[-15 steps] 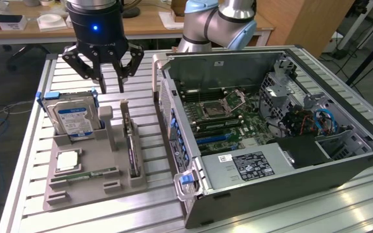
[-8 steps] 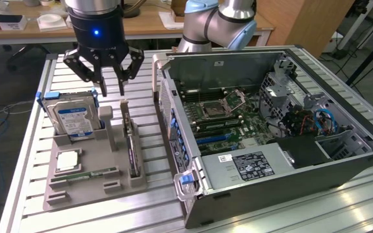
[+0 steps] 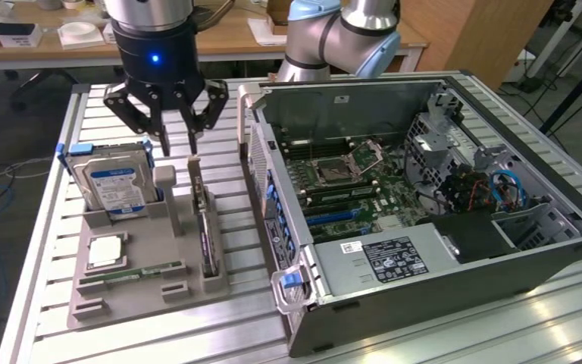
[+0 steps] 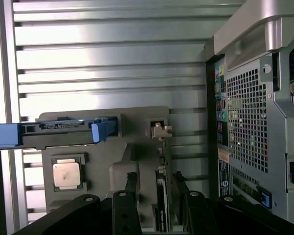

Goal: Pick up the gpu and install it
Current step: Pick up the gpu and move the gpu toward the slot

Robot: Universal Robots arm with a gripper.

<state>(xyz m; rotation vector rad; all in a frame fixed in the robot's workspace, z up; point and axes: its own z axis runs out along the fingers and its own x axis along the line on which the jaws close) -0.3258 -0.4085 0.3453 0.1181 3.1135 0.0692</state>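
While fingers (image 3: pixel 208 110) hang spread open, gpu (image 3: pixel 206 235) stands upright below, between them.

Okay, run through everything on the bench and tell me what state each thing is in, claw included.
claw: open, empty, poised above the gpu.
gpu: standing on edge in its slot in the gray holder, not gripped.
hard drive: upright in the holder.
processor: lying flat in the holder.
memory stick: standing on edge in the holder.
computer case: on its side, open, motherboard exposed.
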